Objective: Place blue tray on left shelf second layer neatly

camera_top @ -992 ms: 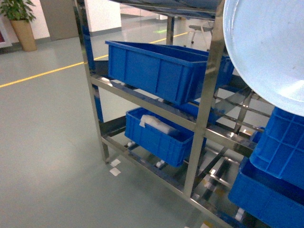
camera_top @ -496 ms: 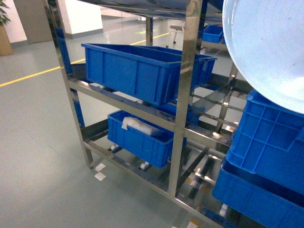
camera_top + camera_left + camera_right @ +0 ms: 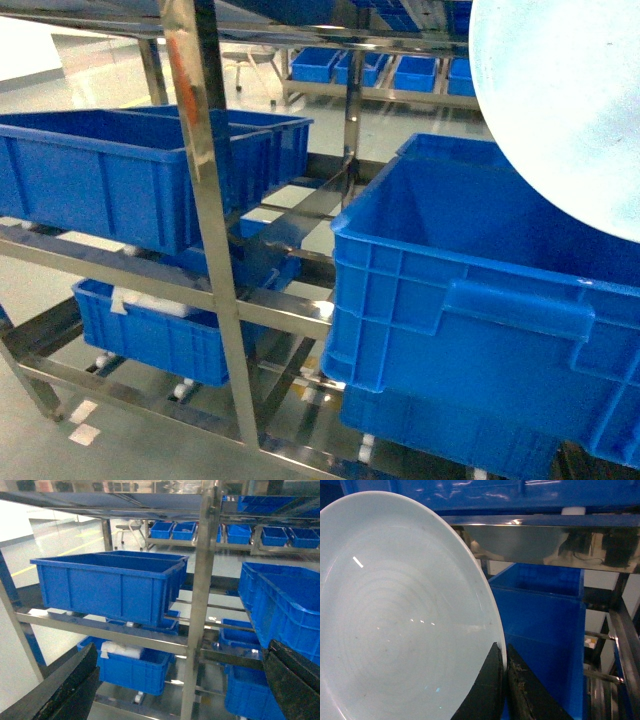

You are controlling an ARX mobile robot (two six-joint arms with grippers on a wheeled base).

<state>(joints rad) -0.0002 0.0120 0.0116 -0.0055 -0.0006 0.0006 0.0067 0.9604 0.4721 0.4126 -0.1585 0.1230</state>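
The blue tray (image 3: 560, 100) is a pale sky-blue round dish held up on edge at the top right of the head view, in front of the steel shelf rack (image 3: 215, 250). In the right wrist view the tray (image 3: 400, 615) fills the left half, and my right gripper (image 3: 504, 652) is shut on its rim, one finger on each face. My left gripper (image 3: 182, 649) is open and holds nothing, its dark fingers (image 3: 65, 690) spread wide in front of the rack. Only the dark tips of a gripper show in the head view, at the bottom right.
A dark-blue crate (image 3: 100, 175) sits on the left bay's middle level, and a smaller one (image 3: 150, 320) with a white bag sits below it. A large dark-blue crate (image 3: 470, 290) fills the right bay, close in. More racks of crates (image 3: 400, 70) stand behind.
The head view has swung to the right and come closer to the rack, so the crates have slid left and grown. The tray stays at the top right of that view.
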